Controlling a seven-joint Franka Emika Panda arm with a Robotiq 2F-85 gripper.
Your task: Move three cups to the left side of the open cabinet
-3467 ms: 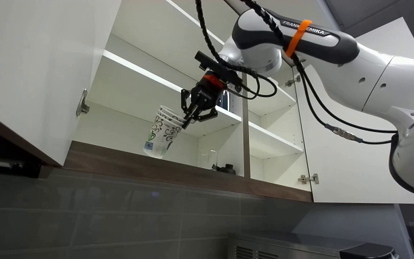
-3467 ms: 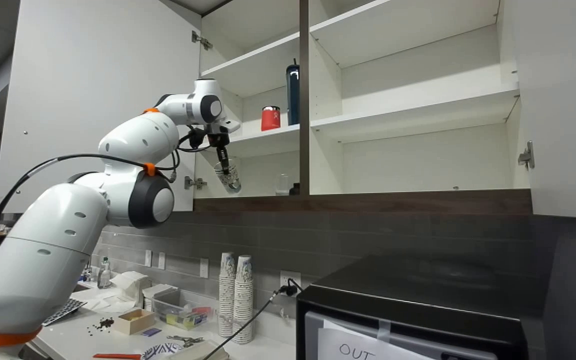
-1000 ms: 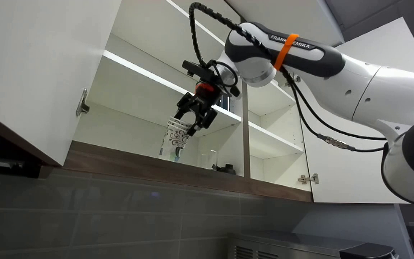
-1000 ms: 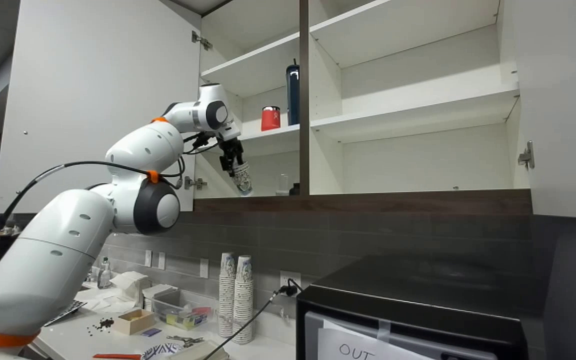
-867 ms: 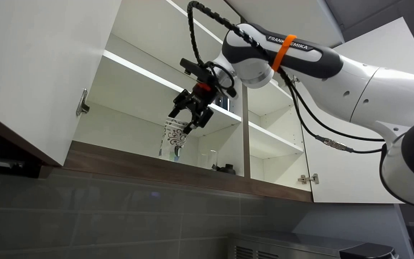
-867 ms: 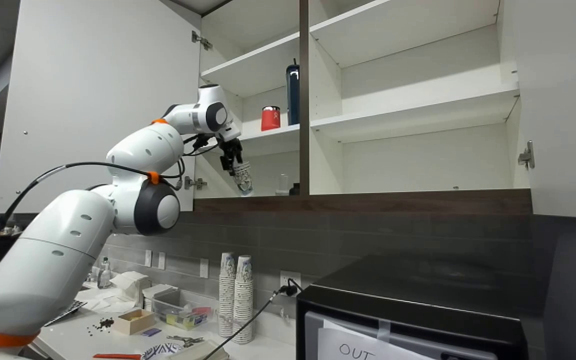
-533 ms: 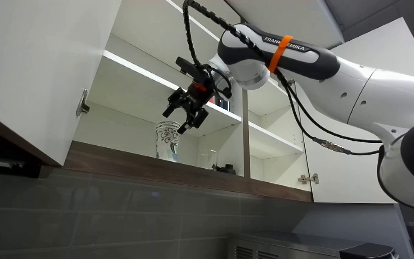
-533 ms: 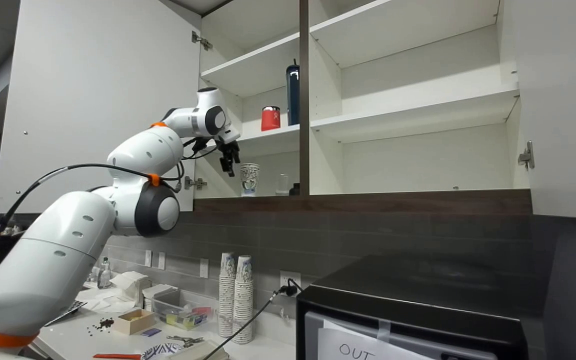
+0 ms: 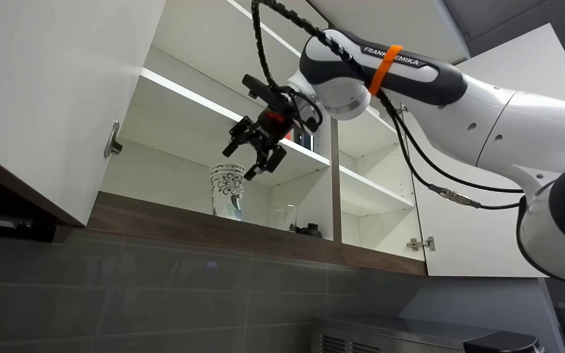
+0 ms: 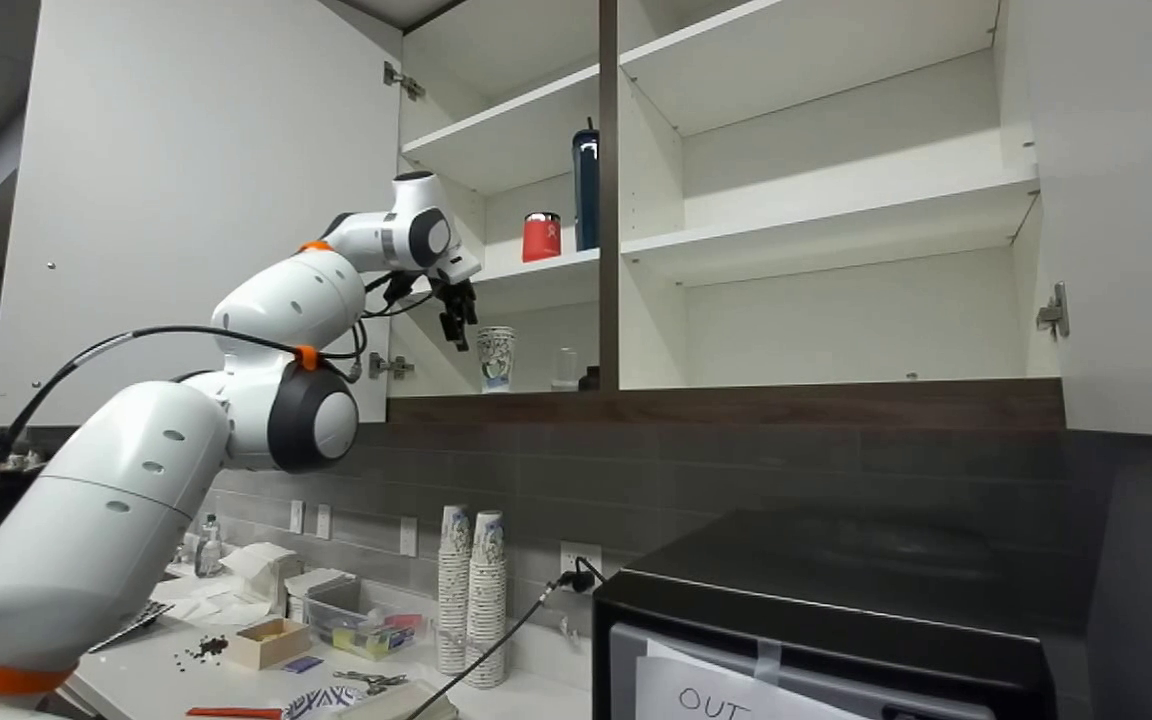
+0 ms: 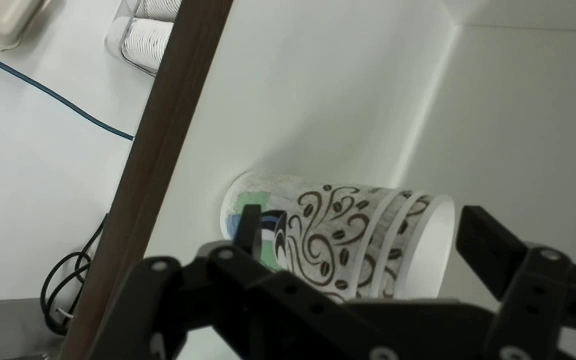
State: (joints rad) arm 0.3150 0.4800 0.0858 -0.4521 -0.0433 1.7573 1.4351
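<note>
Three white paper cups [image 9: 227, 191] with a brown swirl pattern are nested in one stack, their rims showing one above another. The stack stands upright on the bottom shelf of the open cabinet [image 10: 556, 386], near its front edge. My gripper [image 9: 239, 163] is open, just above and beside the rims, touching nothing. In an exterior view the gripper [image 10: 458, 345] sits left of the cups [image 10: 496, 360]. The wrist view shows its fingers [image 11: 485, 247] wide apart in front of the cups [image 11: 328, 235], with part of the stack hidden behind the gripper.
A clear glass [image 9: 285, 216] and a black object [image 9: 309, 230] share that shelf. The shelf above [image 10: 546, 265] holds a red mug [image 10: 541, 237] and a dark tumbler [image 10: 586, 190]. Both doors stand open, one beside the arm [image 10: 216, 200]. Paper-cup stacks [image 10: 471, 600] stand on the counter.
A second ago the stack leaned between my fingers. It has been let go and now stands upright, while the gripper has drawn back off it.
</note>
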